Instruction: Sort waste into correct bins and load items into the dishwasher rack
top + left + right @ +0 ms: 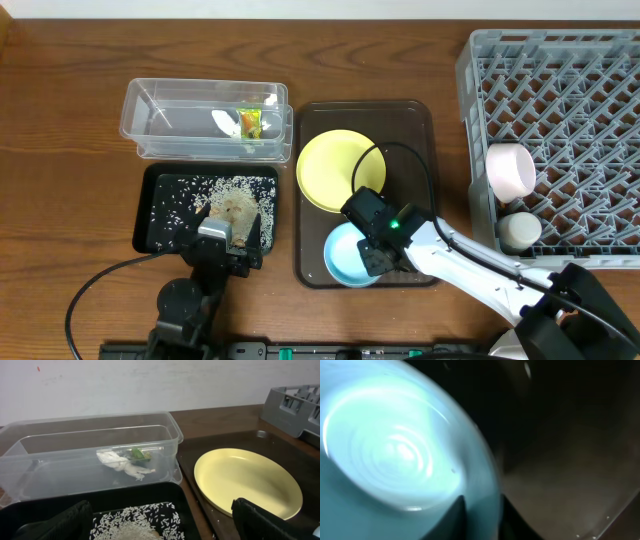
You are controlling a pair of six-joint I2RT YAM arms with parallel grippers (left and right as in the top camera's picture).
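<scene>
My right gripper point(372, 258) is closing on the rim of the light-blue bowl point(347, 256), which sits on the brown serving tray; the right wrist view shows one finger inside the bowl point(395, 450) and one outside point(482, 515). The yellow plate point(340, 170) lies on the same tray, also in the left wrist view point(247, 480). My left gripper point(160, 522) is open above the black tray point(165, 195) of rice point(230, 195) and a brownish lump point(238, 210). The clear tub point(180, 110) holds the wrapper point(248, 122) and paper scraps point(224, 122). The pink bowl point(511, 168) and white cup point(519, 230) sit in the grey rack point(570, 90).
The brown serving tray point(415, 130) lies between the black tray and the rack. A black cable point(400, 150) arcs over the plate's right edge. The chopsticks are not in view.
</scene>
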